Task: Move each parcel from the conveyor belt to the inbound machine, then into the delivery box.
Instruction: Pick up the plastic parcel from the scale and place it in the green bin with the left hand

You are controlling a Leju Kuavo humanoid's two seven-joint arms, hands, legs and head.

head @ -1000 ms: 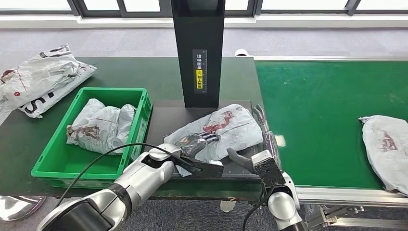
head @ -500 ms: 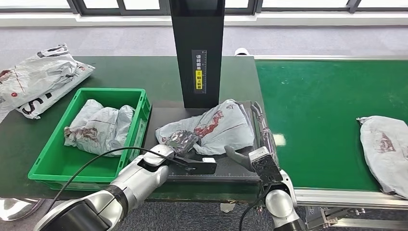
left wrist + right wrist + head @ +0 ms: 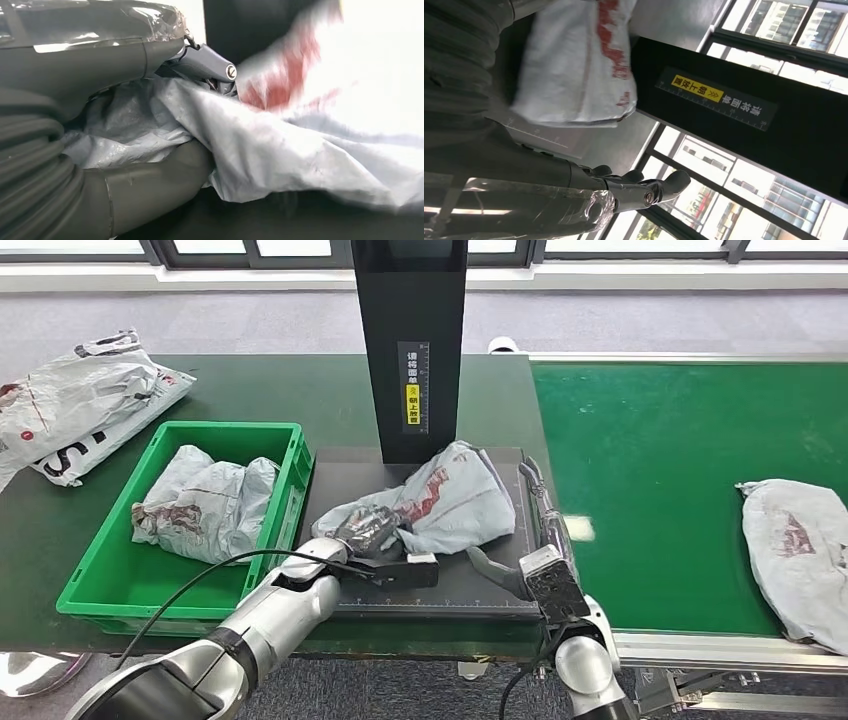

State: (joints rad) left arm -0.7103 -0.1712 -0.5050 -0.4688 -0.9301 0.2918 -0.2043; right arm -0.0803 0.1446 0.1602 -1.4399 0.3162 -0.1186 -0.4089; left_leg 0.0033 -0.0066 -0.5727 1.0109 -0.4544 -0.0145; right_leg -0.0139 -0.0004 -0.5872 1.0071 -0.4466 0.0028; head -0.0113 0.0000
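A crumpled grey parcel with red print (image 3: 445, 502) is being lifted off the black platform of the inbound machine (image 3: 480, 585), in front of its black pillar (image 3: 412, 350). My left hand (image 3: 370, 533) grips the parcel's near left corner; in the left wrist view the plastic (image 3: 300, 160) is bunched between the thumb and the fingers (image 3: 210, 65). My right hand (image 3: 545, 535) stands open at the platform's right edge, apart from the parcel (image 3: 574, 70), fingers (image 3: 659, 187) stretched and holding nothing. Another grey parcel (image 3: 795, 550) lies on the green conveyor belt (image 3: 650, 460) at the far right.
A green delivery box (image 3: 290, 455) stands left of the platform with one parcel (image 3: 205, 502) in it. Several white bags (image 3: 80, 405) are piled at the table's far left. The pillar rises just behind the platform.
My left hand has pulled the parcel left and away from my right hand, and the parcel has bunched up. My right hand has hardly moved.
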